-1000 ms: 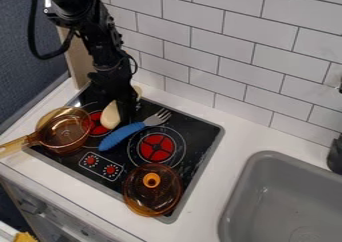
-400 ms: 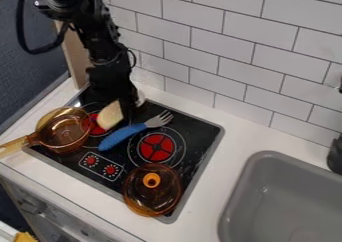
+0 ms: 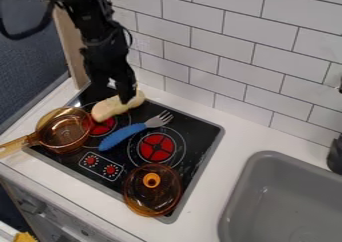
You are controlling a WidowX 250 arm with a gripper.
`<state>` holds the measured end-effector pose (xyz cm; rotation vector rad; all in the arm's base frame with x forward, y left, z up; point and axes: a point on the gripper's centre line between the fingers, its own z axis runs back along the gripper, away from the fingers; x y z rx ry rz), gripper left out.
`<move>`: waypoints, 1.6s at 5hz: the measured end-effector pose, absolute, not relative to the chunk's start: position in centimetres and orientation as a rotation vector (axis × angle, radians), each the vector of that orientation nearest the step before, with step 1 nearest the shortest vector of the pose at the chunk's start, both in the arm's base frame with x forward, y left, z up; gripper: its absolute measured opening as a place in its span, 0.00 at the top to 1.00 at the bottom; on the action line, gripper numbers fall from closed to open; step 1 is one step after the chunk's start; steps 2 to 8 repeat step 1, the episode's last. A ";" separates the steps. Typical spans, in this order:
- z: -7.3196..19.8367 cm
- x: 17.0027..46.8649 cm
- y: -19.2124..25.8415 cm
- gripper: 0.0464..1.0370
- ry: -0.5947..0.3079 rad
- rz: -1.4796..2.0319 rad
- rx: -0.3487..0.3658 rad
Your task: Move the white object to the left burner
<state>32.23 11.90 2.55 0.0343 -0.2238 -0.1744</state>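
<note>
1. A cream-white, elongated object (image 3: pixel 107 109), rounded at both ends and slightly pinched near the middle, is seen at the far left of a black stovetop (image 3: pixel 194 131). Its left end is set over the far side of the red left burner (image 3: pixel 103 128), beside an amber see-through saucepan (image 3: pixel 65 132); whether the two are touching cannot be told. Its right end is pointed towards the tiled wall (image 3: pixel 220 41).
2. The black gripper (image 3: pixel 125 101) is seen at the object's middle, with part of it covered. Whether the jaws are wide, narrow or closed on it cannot be told.
3. By its look, the object is judged to be a light toy piece, probably firm and not fragile. Its smooth, rounded surface could be slippery, and it might be rolled or swivelled by an off-centre squeeze.
4. The narrower middle is judged the best place to be gripped, across the short width, so that both ends are balanced.
5. Care is called for at the left end, where the saucepan could be nudged, and on the near side, where a blue-handled fork (image 3: pixel 124 135) is laid.
</note>
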 end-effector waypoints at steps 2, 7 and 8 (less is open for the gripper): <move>2.5 32.2 11.9 0.04 -0.223 -0.175 0.035; 2.5 32.2 11.9 0.04 -0.223 -0.175 0.035; 2.5 32.2 11.9 0.04 -0.223 -0.175 0.035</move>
